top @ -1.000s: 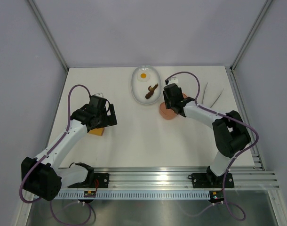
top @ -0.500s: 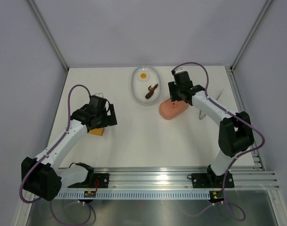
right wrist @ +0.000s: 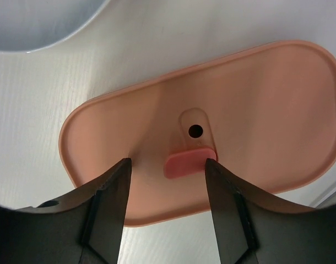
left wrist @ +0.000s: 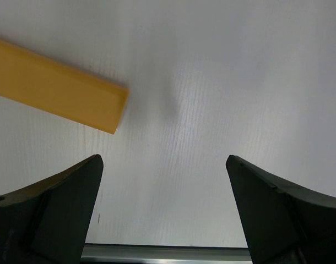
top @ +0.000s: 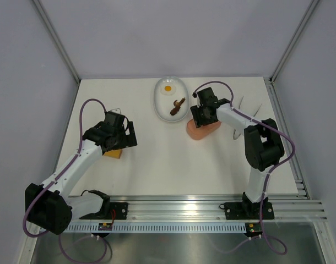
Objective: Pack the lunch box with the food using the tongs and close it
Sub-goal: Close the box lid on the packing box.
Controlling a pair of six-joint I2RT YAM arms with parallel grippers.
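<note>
The lunch box (top: 202,131) sits mid-table, just right of the white dish (top: 171,99) that holds the food (top: 177,106). The tongs (top: 257,110) lie farther right.

Left wrist view: left jaws spread wide and empty over the table (left wrist: 212,82), near a yellow block (left wrist: 58,93).

Right wrist view: right jaws parted, gripping nothing, straddling the red tab (right wrist: 190,164) on the pink lid (right wrist: 267,110).

A robotics lab cell: a white table (top: 157,165) walled by plain grey panels (top: 173,38) on aluminium posts (top: 56,41), with a left arm (top: 74,163) and right arm (top: 232,117) bolted to a rail (top: 184,205).
</note>
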